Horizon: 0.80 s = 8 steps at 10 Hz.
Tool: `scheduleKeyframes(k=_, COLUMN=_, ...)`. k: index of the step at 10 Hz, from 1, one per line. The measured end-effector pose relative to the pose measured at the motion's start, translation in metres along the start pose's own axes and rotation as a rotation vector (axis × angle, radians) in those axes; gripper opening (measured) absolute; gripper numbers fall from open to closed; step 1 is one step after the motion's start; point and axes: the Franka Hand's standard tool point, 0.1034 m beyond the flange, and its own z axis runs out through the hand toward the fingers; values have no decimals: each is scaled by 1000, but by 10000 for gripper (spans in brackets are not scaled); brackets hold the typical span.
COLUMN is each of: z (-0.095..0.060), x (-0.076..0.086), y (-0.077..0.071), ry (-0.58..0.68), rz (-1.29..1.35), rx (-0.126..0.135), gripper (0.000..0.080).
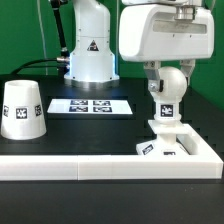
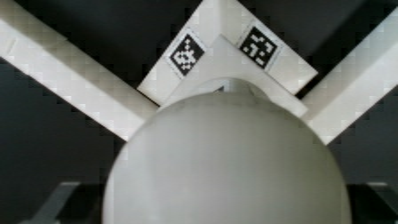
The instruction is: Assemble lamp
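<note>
The round bulb [image 1: 166, 88] stands upright with its tagged neck down on the flat square base [image 1: 150, 147]. The base lies in the corner of the white border rail at the exterior view's right. My gripper [image 1: 165, 82] comes from above and is shut on the bulb's round head. In the wrist view the bulb [image 2: 222, 150] fills the middle, with the base [image 2: 222, 52] and its two tags beyond it; dark fingers [image 2: 50, 200] show at either side. The cone shade [image 1: 22, 108] stands alone at the exterior view's left. How deep the neck sits in the base is hidden.
The long white border rail [image 1: 90, 166] runs along the front and turns back at the right. The marker board [image 1: 90, 104] lies flat in the middle. The white robot pedestal [image 1: 88, 50] stands behind it.
</note>
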Motion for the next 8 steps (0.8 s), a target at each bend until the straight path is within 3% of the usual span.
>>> scheduleKeyframes(k=2, z=0, x=0, y=0, ry=0, rz=23, rx=0, gripper=576)
scheduleKeyframes(k=5, z=0, x=5, y=-8, ry=1, rz=402, rx=7, gripper=576)
scheduleKeyframes(k=8, z=0, x=5, y=-3, ry=17, rz=668, rx=0, gripper=577)
